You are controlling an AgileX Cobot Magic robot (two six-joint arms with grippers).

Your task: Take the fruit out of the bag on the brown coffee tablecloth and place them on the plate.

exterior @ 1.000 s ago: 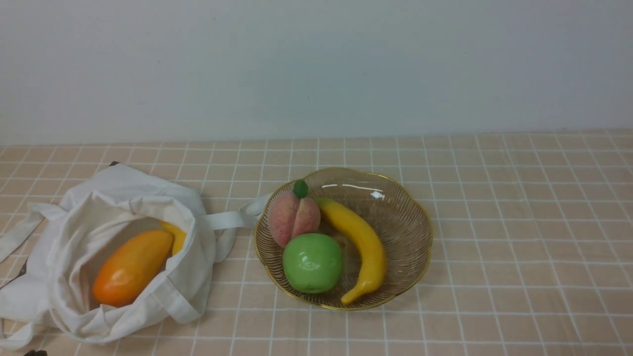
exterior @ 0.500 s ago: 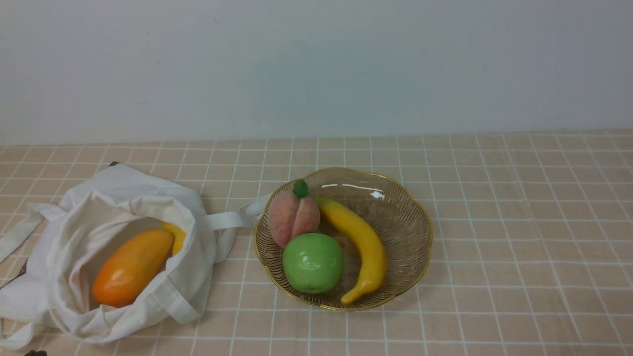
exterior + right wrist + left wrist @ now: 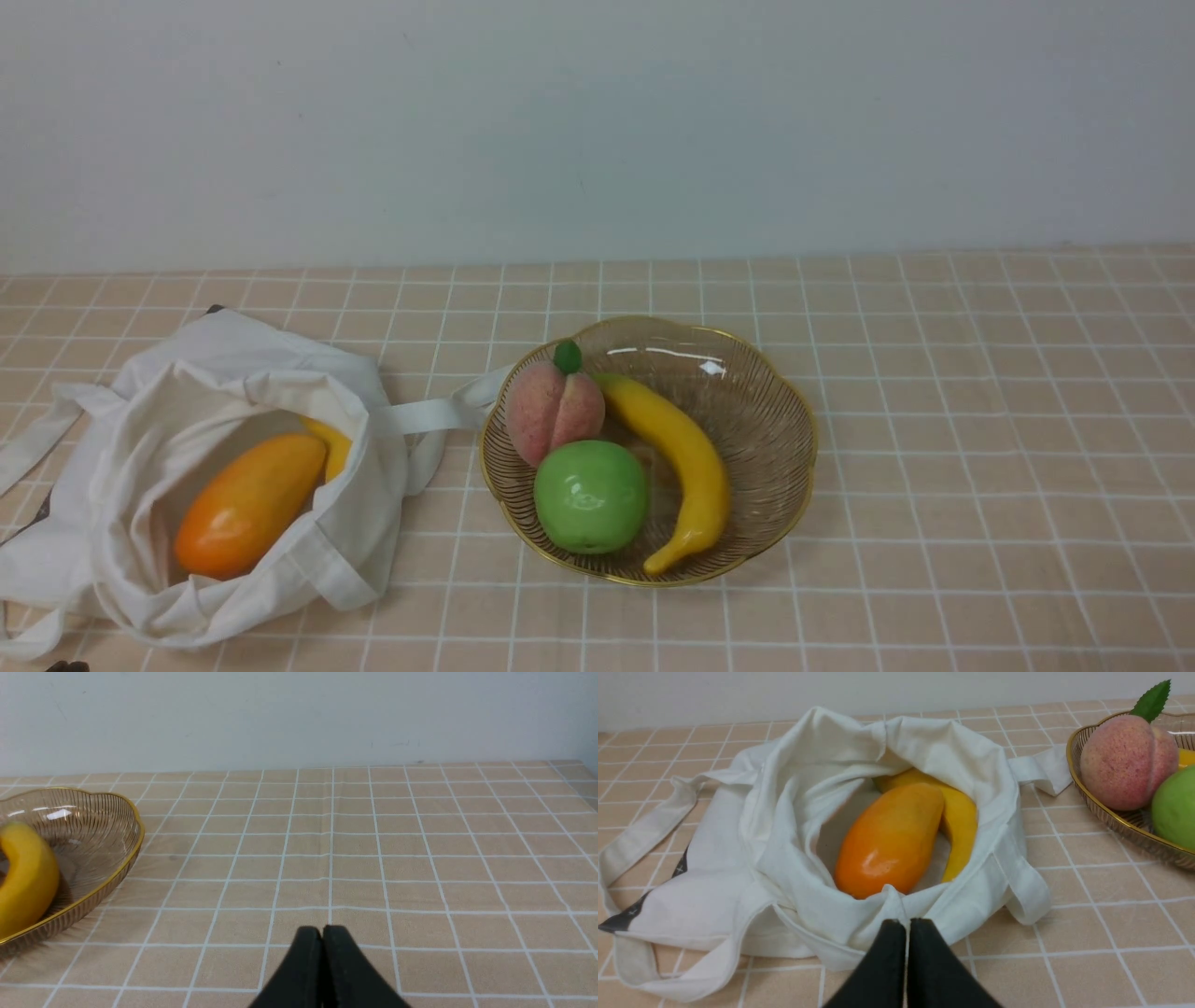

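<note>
The off-white bag (image 3: 140,448) lies open at the left on the brown grid tablecloth (image 3: 980,420). Inside it lie an orange mango (image 3: 247,504) and a second yellow banana (image 3: 331,441), mostly hidden behind the mango; both show in the left wrist view, the mango (image 3: 889,840) and that banana (image 3: 959,816). The amber plate (image 3: 756,392) holds a banana (image 3: 681,457), a peach (image 3: 553,408) and a green apple (image 3: 590,495). My left gripper (image 3: 907,924) is shut and empty just in front of the bag's near rim. My right gripper (image 3: 322,930) is shut and empty, to the right of the plate (image 3: 93,812).
A bag strap (image 3: 439,411) runs to the plate's left rim. A pale wall stands behind the table. Open cloth lies to the right of the plate and along the front edge.
</note>
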